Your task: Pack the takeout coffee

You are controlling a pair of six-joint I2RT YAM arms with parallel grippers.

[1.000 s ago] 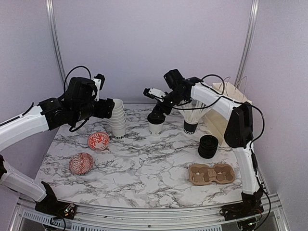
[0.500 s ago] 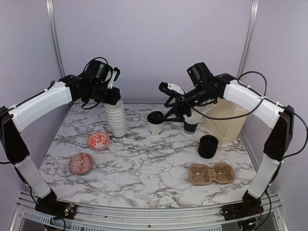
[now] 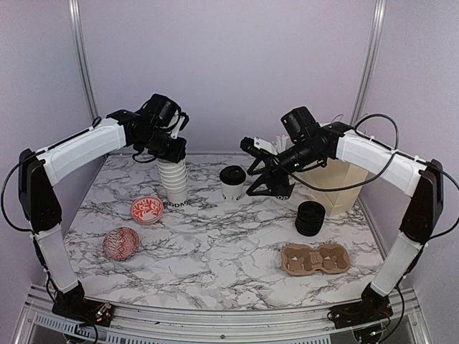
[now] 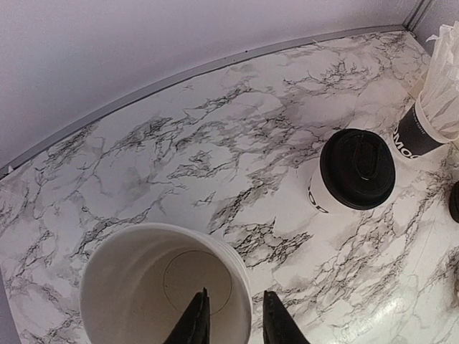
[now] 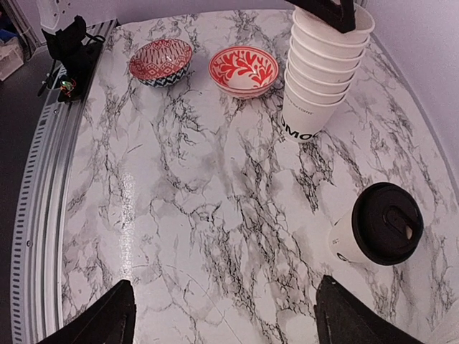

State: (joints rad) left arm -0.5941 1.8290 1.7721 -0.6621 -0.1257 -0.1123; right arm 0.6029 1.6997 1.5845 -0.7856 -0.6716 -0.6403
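White takeout coffee cup (image 3: 232, 188), black lid (image 3: 232, 175) — red-and-white patterned bowl (image 3: 147, 209) — grey-veined white marble table (image 3: 215, 244)

Left gripper (image 3: 174, 149), earlier left of stack (image 3: 174, 183), now over it, jaws narrowed astride top cup's rim. Right gripper (image 3: 252, 168) off lidded cup (image 3: 232, 183), now up to its right, jaws wide.

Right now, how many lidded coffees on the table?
1. The coffee stands at the back, between the cup stack and the stirrer cup; the bag could hide others.
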